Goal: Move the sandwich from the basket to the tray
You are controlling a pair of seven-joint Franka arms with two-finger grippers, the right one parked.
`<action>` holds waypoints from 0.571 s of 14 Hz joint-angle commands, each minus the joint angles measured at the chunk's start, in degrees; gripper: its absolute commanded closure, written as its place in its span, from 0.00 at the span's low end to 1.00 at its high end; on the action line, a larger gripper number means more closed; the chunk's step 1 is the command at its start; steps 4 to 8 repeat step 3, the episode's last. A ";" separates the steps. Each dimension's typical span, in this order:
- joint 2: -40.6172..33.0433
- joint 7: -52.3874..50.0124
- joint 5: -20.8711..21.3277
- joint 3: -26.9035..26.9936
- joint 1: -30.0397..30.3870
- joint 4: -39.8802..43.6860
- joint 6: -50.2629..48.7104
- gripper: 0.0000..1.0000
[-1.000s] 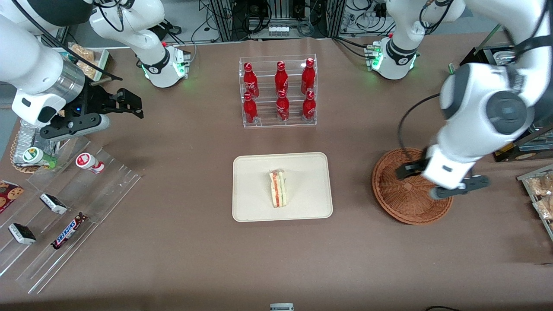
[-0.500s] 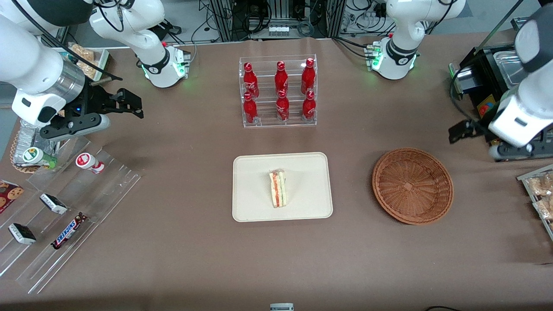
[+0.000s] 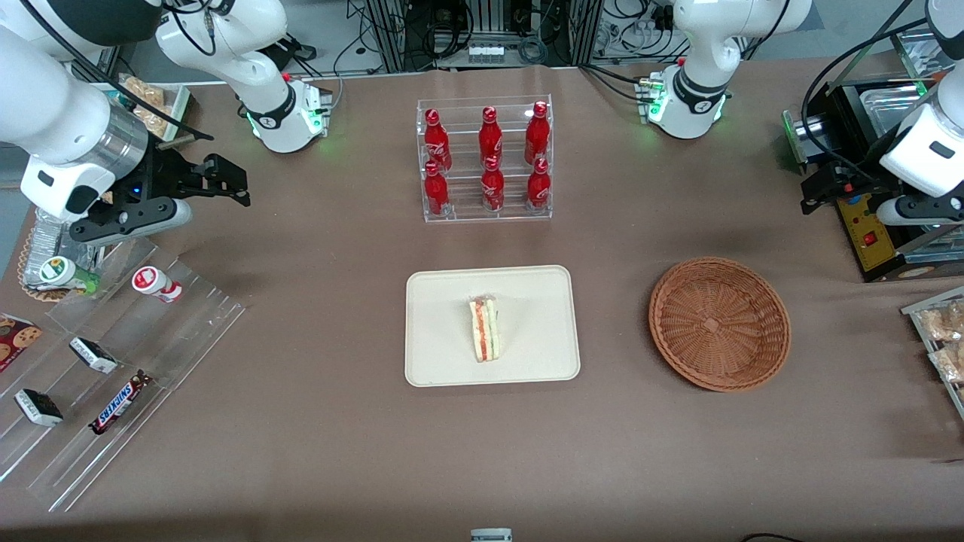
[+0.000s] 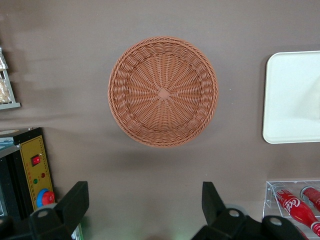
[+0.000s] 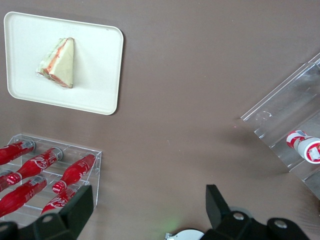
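Brown tabletop (image 3: pixel 316 421) carries everything. At center the sandwich (image 3: pixel 485 328) is seen lying on the tray (image 3: pixel 444 361); at three o'clock the basket (image 3: pixel 719 324) sits empty. Toward two o'clock the gripper (image 4: pixel 145 210) hangs, fingers (image 4: pixel 75 202) apart, holding nothing. Placement is judged done; a clean retreat is advised, the yellow-fronted box (image 3: pixel 874 237) being kept clear.

The tool (image 3: pixel 851 197) now hangs with fingers spread near the working arm's end of the surface, apparently higher, off the basket (image 3: pixel 719 324) it hovered over.
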 commanded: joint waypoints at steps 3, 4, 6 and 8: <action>-1.62 0.81 0.13 0.12 -0.23 -0.46 -0.73 0.00; -1.62 0.81 0.13 0.12 -0.23 -0.46 -0.73 0.00; -1.62 0.81 0.13 0.12 -0.23 -0.46 -0.73 0.00; -1.62 0.81 0.13 0.12 -0.23 -0.46 -0.73 0.00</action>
